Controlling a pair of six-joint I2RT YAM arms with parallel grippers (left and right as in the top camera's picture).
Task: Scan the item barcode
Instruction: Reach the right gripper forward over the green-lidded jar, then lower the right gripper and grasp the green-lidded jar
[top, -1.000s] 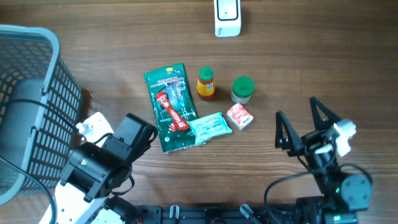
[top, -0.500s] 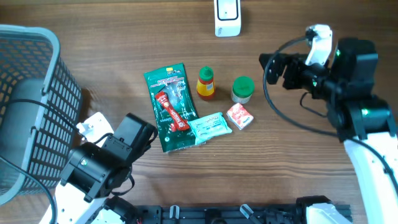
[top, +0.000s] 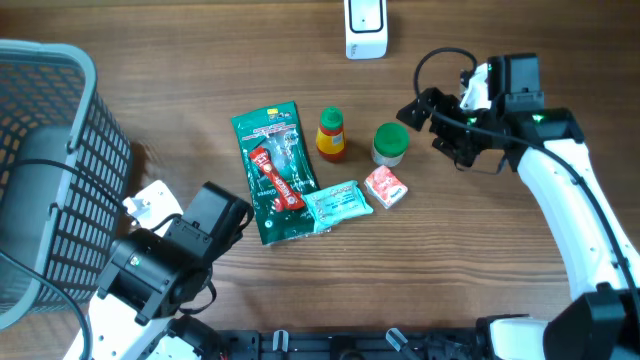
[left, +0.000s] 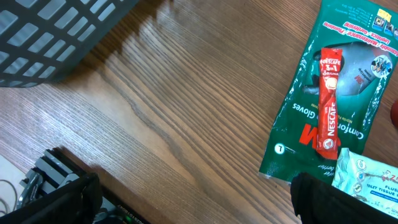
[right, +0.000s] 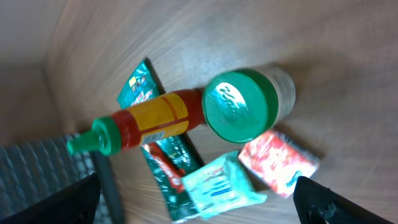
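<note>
Overhead: the green-lidded jar (top: 390, 143) stands upright near the middle of the table (top: 520, 300), long axis vertical, lid facing up. The right gripper (top: 432, 130) hangs just to its right, fingers spread wide, holding nothing. A sauce bottle (top: 331, 134) stands close on the jar's other side, and a small red packet (top: 385, 187) lies near its front. Bare wood separates the jar from the white scanner (top: 365, 28) at the far edge. A basket (top: 60, 150) fills the left end.

Left wrist: the left gripper (left: 196, 199) is wide open and empty over bare wood. The green glove packet (left: 323, 106) lies to the right, a red coffee stick (left: 328, 106) lengthwise on it.

Right wrist: the jar (right: 244, 106) shows its lid to the camera, touching the bottle (right: 146, 118) in this view. The gripper's (right: 199, 205) fingers sit at the lower corners, well apart.
</note>
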